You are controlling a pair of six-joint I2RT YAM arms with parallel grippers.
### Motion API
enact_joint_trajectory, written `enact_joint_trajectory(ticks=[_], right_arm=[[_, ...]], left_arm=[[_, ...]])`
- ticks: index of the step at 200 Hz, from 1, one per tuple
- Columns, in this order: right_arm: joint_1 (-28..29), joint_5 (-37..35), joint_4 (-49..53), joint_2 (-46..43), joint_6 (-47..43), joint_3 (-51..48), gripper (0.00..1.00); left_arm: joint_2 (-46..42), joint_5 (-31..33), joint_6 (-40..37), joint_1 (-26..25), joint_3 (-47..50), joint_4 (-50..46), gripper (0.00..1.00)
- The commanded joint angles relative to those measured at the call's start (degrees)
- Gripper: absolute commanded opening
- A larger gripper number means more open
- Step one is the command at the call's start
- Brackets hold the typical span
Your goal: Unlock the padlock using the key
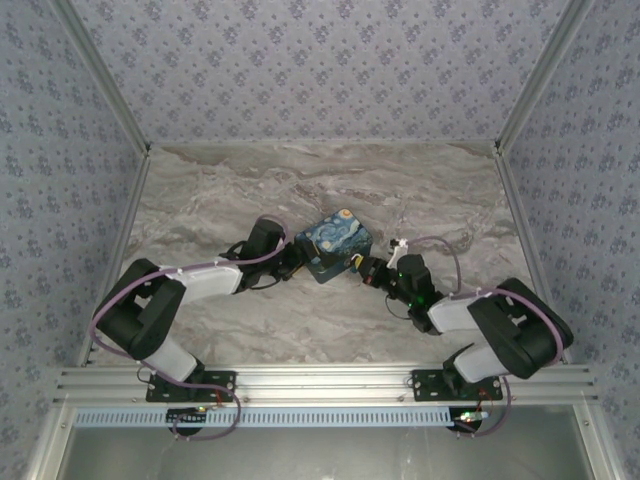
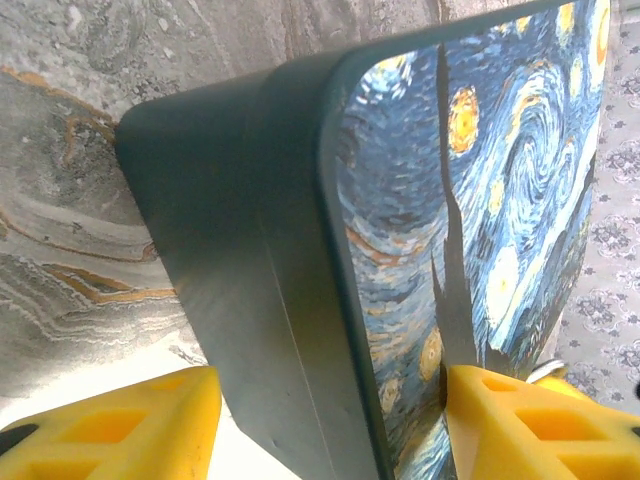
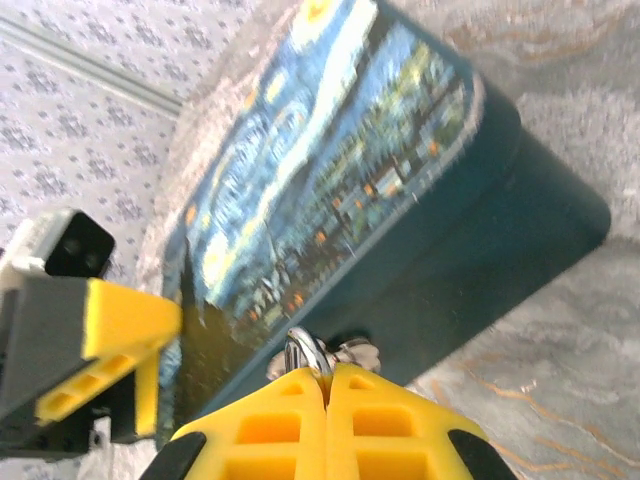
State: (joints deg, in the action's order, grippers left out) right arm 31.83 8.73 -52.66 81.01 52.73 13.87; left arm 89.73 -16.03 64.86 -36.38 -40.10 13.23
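The blue-and-yellow swirl-painted box (image 1: 335, 243) lies in the middle of the table. My left gripper (image 1: 295, 262) straddles its left corner (image 2: 250, 250). One yellow finger (image 2: 120, 425) sits by the dark side wall and the other presses on the painted lid, and the gripper (image 2: 330, 415) is open. My right gripper (image 3: 326, 372) is at the box's near wall (image 3: 480, 250), shut on a silver loop that looks like the key (image 3: 303, 350). A small metal fitting (image 3: 358, 350) sits on the wall just beyond it. The teal padlock is hidden behind my fingertips.
The marble tabletop (image 1: 220, 190) stretches behind and beside the box. Patterned walls (image 1: 320, 60) and aluminium rails (image 1: 515, 200) close in the sides and back. The left gripper's yellow finger (image 3: 115, 335) rests on the lid close to my right fingertips.
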Motion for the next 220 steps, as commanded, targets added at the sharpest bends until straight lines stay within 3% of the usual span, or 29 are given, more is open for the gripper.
enact_joint_trajectory(ticks=[1, 27, 72, 106, 168, 220], right_arm=[[-0.46, -2.73, 5.75, -2.68, -0.21, 1.35, 0.02], [-0.73, -3.39, 12.06, -6.85, -3.35, 0.83, 0.02], [-0.73, -2.16, 37.69, -21.72, -14.58, 5.00, 0.02], [-0.56, 2.72, 53.74, -28.36, -18.67, 9.41, 0.02], [1.65, 4.45, 80.47, -27.23, -22.20, 19.23, 0.02], [4.43, 5.86, 82.80, -21.79, -19.97, 17.97, 0.02]], left_arm=[[1.41, 1.35, -0.01, -0.18, 1.32, -5.48, 0.60], [1.41, 1.69, -0.49, 0.13, 0.83, -6.23, 0.61], [1.12, 1.71, -1.32, 1.57, 0.44, -7.52, 0.62], [-3.50, 4.09, -2.62, 1.92, 1.08, -6.94, 0.77], [-18.29, 14.17, -6.59, 3.16, 2.16, -15.88, 0.97], [-28.26, 16.71, -7.25, 6.34, 5.89, -20.15, 0.99]])
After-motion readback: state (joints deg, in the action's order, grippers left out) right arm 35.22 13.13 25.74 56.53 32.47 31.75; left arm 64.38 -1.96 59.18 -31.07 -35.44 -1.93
